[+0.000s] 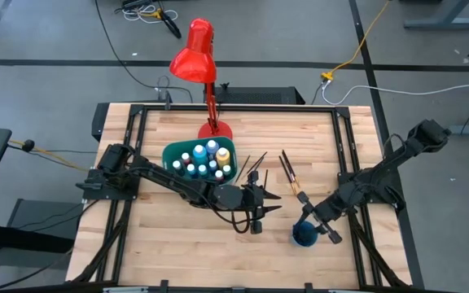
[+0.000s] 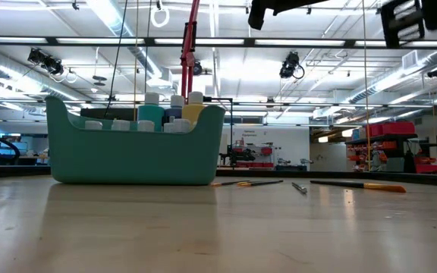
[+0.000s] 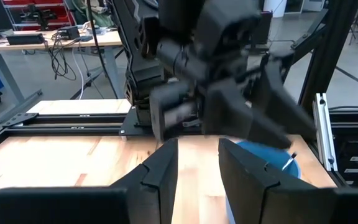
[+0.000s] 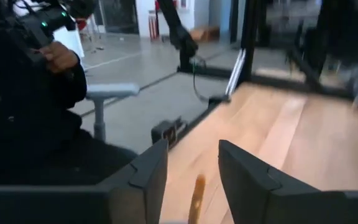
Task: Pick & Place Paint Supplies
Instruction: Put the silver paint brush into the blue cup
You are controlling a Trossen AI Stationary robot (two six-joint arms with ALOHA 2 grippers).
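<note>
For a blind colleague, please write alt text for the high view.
Seen from above, the right gripper hangs over a small blue cup on a wooden table, and the left gripper hovers mid-table. A teal bin holds paint bottles; paintbrushes lie beside it, near a red lamp.

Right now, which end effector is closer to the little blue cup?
Right. The right end effector hangs well above the blue cup. The left end effector sits apart, toward the teal bin.

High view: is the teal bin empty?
No, the teal bin holds a cluster of white-capped paint bottles, packed together beside the red lamp's base.
</note>
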